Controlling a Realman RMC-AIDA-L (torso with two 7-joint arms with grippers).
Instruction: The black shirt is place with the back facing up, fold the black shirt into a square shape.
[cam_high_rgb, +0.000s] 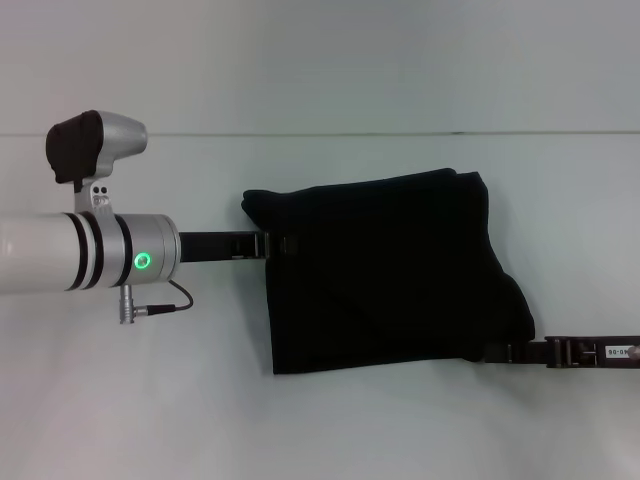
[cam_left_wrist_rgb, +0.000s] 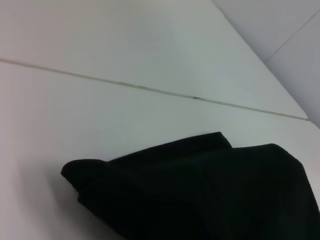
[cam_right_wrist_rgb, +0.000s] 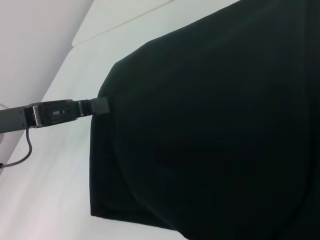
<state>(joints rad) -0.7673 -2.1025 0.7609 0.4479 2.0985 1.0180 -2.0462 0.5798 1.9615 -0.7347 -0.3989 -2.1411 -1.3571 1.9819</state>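
Observation:
The black shirt (cam_high_rgb: 390, 270) lies on the white table as a folded, roughly rectangular bundle; it also fills much of the left wrist view (cam_left_wrist_rgb: 210, 195) and the right wrist view (cam_right_wrist_rgb: 215, 125). My left gripper (cam_high_rgb: 283, 243) reaches in from the left and is shut on the shirt's left edge, with one finger lying on top of the fabric. That same gripper (cam_right_wrist_rgb: 101, 105) shows at the shirt's edge in the right wrist view. My right gripper (cam_high_rgb: 497, 351) comes in from the right and is part open at the shirt's near right corner, which is pulled out toward it.
The white table (cam_high_rgb: 150, 400) has a seam (cam_high_rgb: 330, 134) running across behind the shirt. The left arm's silver wrist (cam_high_rgb: 130, 255) and its thin cable (cam_high_rgb: 160, 303) hang over the table's left side.

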